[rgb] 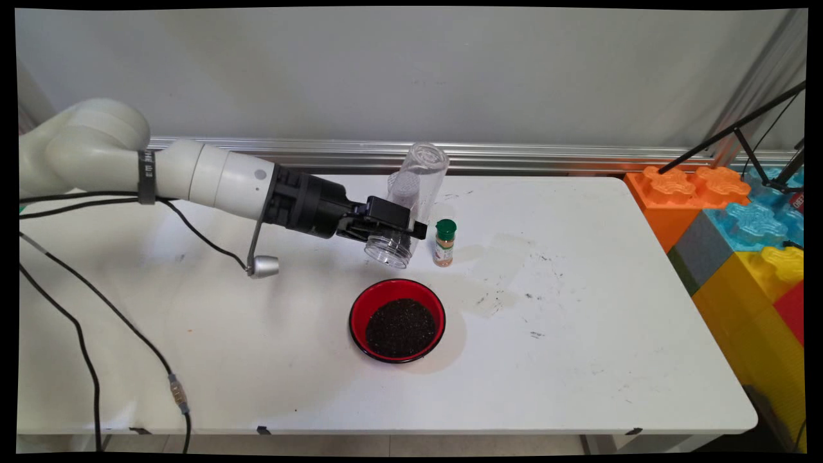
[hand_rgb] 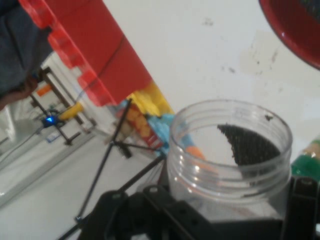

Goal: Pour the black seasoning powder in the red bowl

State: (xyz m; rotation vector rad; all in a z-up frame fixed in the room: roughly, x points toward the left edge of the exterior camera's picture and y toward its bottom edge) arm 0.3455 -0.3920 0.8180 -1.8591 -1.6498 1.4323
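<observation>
A: End effector (rgb: pixel 393 226) clamped round a clear plastic jar (rgb: pixel 411 199), gripping near the threaded mouth. Jar tipped, open mouth down and toward the near side, base up toward the wall.

B: Hanging above the white worktop (rgb: pixel 578 334), over the spot just behind the red bowl (rgb: pixel 397 319)?

A: Yes, clear of both. Bowl on the worktop, filled with dark grains. Just right of the jar's mouth, a small spice bottle with a green cap (rgb: pixel 444 242), upright.

B: Anything inside the jar?

A: From the main view, hard to tell. From the hand view, a wedge of dark grains (hand_rgb: pixel 248 145) lying against the inner wall of the jar (hand_rgb: pixel 230 150), plus a few specks near the rim.

B: And further out?

A: Large coloured blocks (rgb: pixel 752 231) at the right end of the worktop, orange, blue, yellow, red. Bowl's red rim (hand_rgb: pixel 295 35) only at the hand view's upper right corner.
</observation>
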